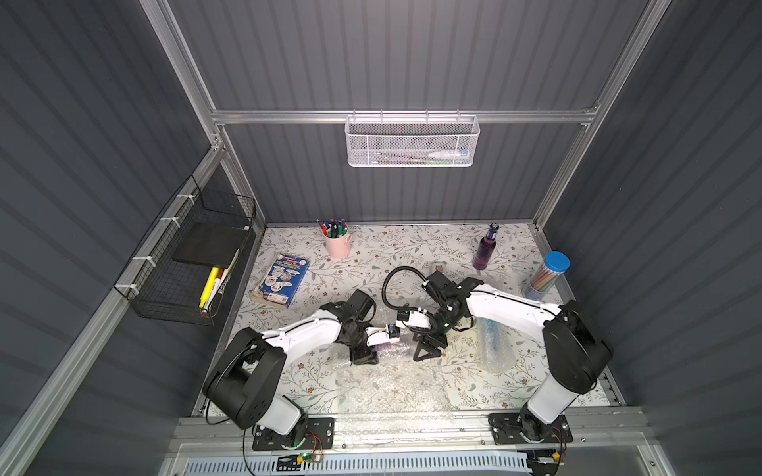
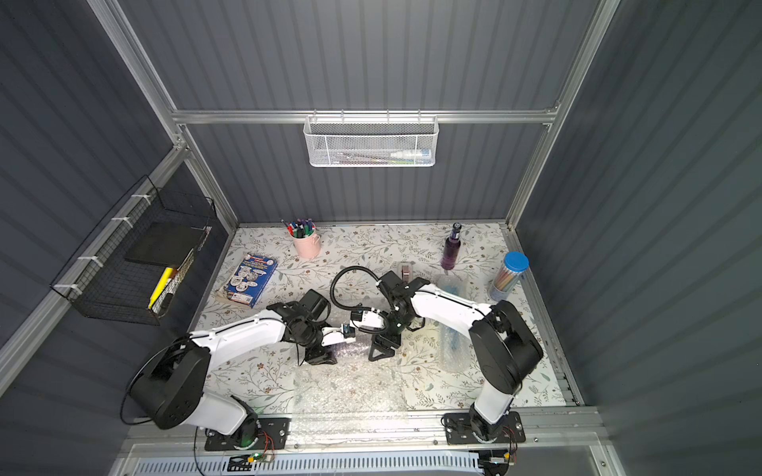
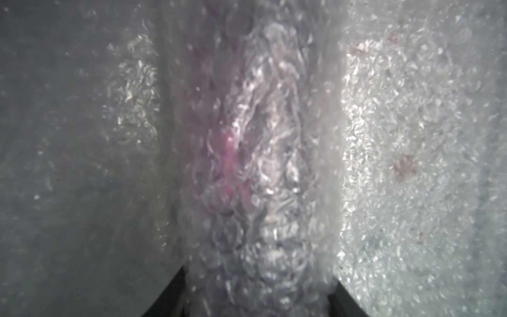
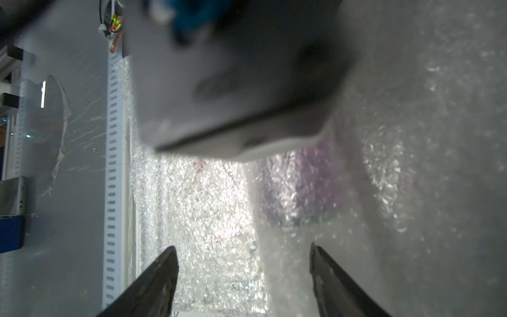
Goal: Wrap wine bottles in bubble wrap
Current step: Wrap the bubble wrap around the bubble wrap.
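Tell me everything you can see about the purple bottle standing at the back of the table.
The purple bottle is small, with a slim neck and a dark cap, and it looks translucent. It stands upright and unwrapped on the floral table, toward its back edge. Only the table touches it.

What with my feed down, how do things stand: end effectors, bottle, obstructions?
Left end effector clamped on wrapped purple bottle. Right end effector open beside it, over bubble wrap sheet. Wrapped blue bottle lies apart. Nothing blocking.
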Tool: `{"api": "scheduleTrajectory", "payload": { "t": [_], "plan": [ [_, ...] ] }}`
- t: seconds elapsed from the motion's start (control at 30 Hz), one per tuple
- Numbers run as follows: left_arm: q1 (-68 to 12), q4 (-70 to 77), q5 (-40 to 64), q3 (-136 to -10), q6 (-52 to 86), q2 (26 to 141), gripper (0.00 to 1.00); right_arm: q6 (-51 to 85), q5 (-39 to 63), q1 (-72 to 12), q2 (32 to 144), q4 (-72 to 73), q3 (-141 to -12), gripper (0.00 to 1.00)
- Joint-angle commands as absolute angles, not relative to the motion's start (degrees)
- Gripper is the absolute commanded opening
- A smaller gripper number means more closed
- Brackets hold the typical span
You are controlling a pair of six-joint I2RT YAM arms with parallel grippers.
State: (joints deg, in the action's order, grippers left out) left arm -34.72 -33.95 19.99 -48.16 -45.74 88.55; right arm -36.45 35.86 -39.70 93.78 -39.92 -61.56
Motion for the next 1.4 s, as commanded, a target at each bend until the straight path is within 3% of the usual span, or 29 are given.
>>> {"api": "scheduleTrajectory", "payload": {
  "t": [0.0, 0.3, 0.57, 0.8, 0.93, 1.1, 1.2, 1.23, 1.37],
  "plan": [
    [-32.4, -43.0, 28.9, -51.6, -43.2, 94.8, 0.51, -35.4, 29.2, -40.1, 86.7, -27.5, -55.8, 0.77],
    [-29.1, -53.3, 42.0, -61.7, -44.6, 106.3, 0.52, -42.3, 9.1, -51.8, 78.7, -7.8, -42.9, 0.81],
    [-26.4, -59.3, 46.6, -66.6, -47.8, 113.3, 0.51, -51.1, -8.3, -58.8, 88.4, 2.5, -43.4, 0.82],
    [-25.8, -59.8, 46.5, -66.8, -47.6, 113.9, 0.52, -54.7, -9.5, -59.2, 95.6, 6.0, -46.0, 0.78],
    [-25.7, -60.0, 46.1, -67.0, -47.8, 113.8, 0.55, -53.7, -8.2, -59.3, 97.6, 3.2, -48.8, 0.69],
    [-25.7, -59.7, 44.2, -67.7, -48.3, 111.6, 0.67, -50.8, -3.6, -58.7, 98.3, -4.0, -51.3, 0.57],
    [-25.7, -59.0, 41.2, -68.2, -48.3, 107.9, 0.8, -47.9, 0.4, -58.0, 99.1, -9.0, -53.1, 0.53],
    [-25.7, -58.6, 39.9, -68.0, -48.3, 106.3, 0.99, -46.6, 2.2, -57.7, 99.1, -10.9, -53.7, 0.53],
    [-25.6, -54.9, 32.4, -65.1, -46.3, 97.2, 0.99, -43.0, 10.6, -55.5, 100.1, -19.3, -57.7, 0.55]
  ]
}}
